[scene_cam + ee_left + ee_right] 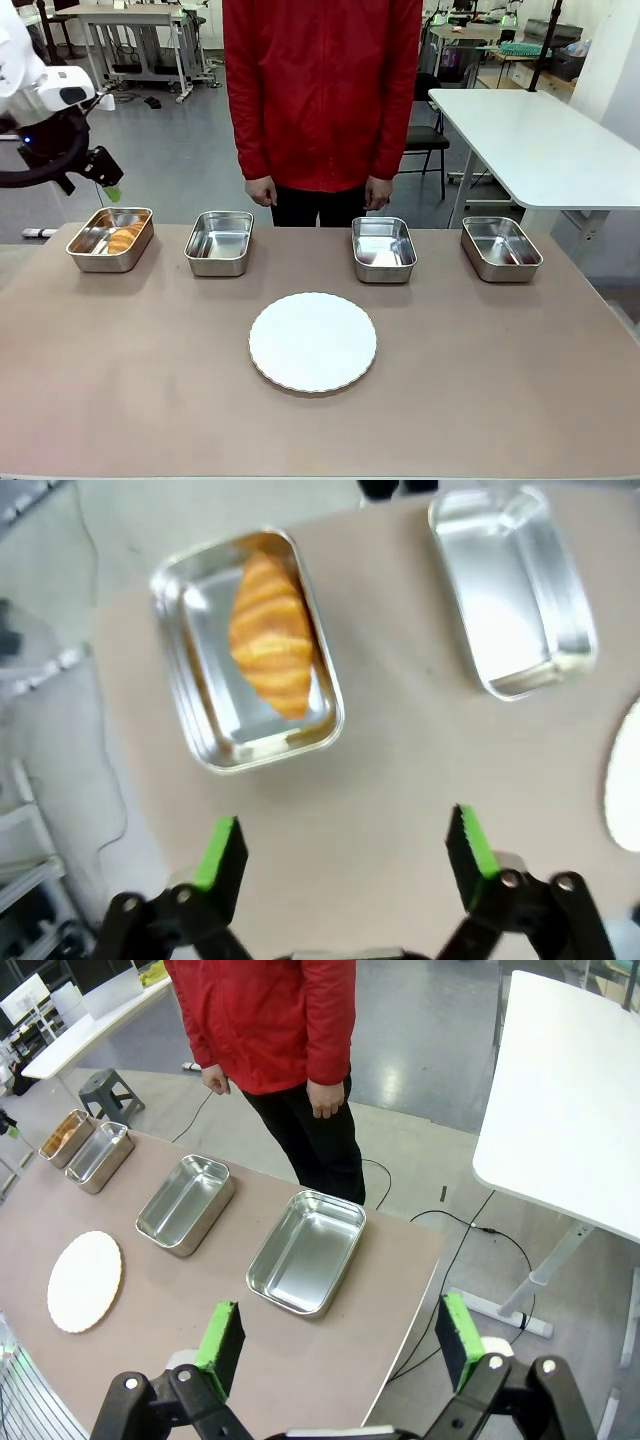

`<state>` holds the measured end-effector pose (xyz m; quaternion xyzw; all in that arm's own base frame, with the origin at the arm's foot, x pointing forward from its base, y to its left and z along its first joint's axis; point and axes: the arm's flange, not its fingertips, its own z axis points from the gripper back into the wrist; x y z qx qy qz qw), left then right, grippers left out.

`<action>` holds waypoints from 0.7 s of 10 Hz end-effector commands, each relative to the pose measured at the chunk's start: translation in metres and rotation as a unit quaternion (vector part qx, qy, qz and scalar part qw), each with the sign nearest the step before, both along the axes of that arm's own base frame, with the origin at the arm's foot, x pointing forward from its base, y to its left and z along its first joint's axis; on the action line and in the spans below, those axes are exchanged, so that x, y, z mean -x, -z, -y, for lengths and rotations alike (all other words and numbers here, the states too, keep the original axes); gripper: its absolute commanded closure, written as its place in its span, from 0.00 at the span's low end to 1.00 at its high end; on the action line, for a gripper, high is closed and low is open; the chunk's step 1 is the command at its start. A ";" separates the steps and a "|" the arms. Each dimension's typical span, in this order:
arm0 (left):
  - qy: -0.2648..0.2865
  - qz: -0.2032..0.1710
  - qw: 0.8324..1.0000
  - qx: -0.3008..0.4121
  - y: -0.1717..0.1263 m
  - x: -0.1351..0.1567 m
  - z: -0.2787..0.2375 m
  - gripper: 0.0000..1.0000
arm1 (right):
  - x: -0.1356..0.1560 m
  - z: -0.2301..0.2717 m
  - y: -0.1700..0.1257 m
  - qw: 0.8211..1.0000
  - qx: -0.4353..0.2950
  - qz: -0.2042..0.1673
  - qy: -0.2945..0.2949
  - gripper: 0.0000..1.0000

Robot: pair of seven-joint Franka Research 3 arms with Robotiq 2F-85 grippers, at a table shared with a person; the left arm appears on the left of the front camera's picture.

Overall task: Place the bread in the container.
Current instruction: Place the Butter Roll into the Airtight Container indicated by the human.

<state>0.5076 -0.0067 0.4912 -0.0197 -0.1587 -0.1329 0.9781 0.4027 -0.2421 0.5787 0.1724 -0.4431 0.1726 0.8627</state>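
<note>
Brownish tabletop [480, 380] runs the whole width of the front view, with a person in a red jacket [322, 90] standing at the far edge, arms down at their sides. Round white plate [313, 341] sits near the middle, closer to the robot's side. Behind it there's a row of four steel pans: the container [110, 239] at the far left, a second pan [220, 242] just right of it, a third pan [383, 248] past the middle, and a fourth pan [500, 247] at the right end. The left hand [108, 180] hangs up in the air above and slightly behind the leftmost one; in the left wrist view its green pads are spread wide with nothing between them. The right hand [340, 1335] is also spread apart and holding nothing, high over the right end of the tabletop. The bread [270, 632] lies flat inside the container, lengthwise along it.
</note>
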 end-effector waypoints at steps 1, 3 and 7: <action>-0.007 0.038 0.999 -0.008 0.001 0.047 0.003 0.00 | 0.000 -0.001 -0.002 1.000 0.002 0.001 -0.001 0.00; -0.006 0.055 0.998 -0.006 0.000 0.077 0.006 0.00 | 0.000 -0.001 -0.002 1.000 0.002 0.001 -0.001 0.00; 0.004 0.010 1.000 0.006 0.008 0.094 -0.001 0.00 | 0.000 -0.001 -0.002 1.000 0.002 0.001 -0.001 0.00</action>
